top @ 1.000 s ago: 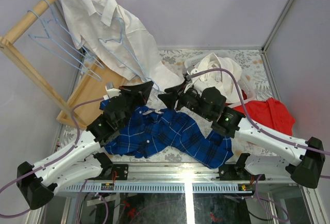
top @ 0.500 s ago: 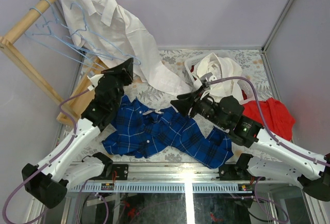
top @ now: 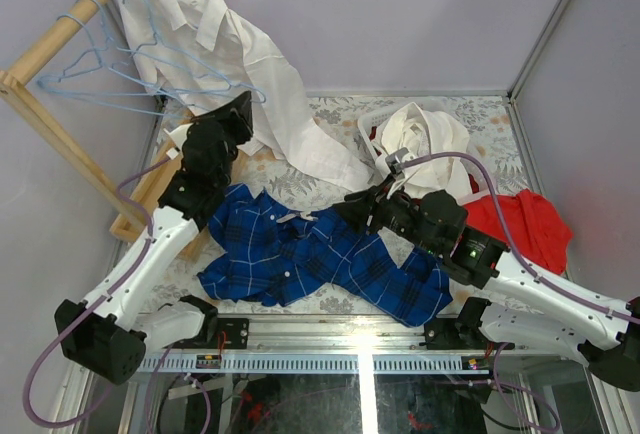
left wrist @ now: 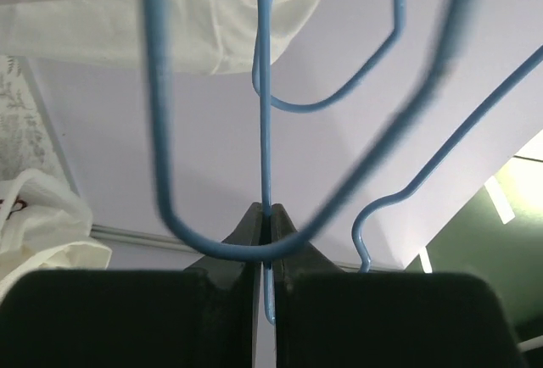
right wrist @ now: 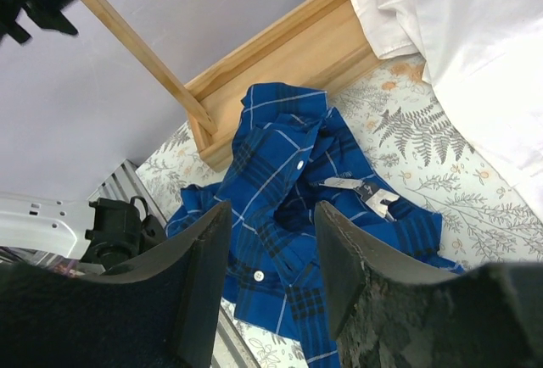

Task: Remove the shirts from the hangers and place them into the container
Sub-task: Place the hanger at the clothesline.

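A dark blue checked shirt lies spread on the table, off any hanger. My right gripper hovers open well above it, nothing between the fingers. My left gripper is raised by the rack, shut on the thin wire of a light-blue hanger. More bare hangers hang beside it. One white shirt hangs from the rack. Another white shirt fills the white container, which is mostly hidden.
The wooden rack pole runs across the upper left and its base board lies on the table's left side. A plain red cloth lies at the right. Enclosure walls close in the back and sides.
My left arm has risen from the blue shirt toward the rack, carrying the hanger up and to the left. The right gripper drew back right and lower over the blue shirt.
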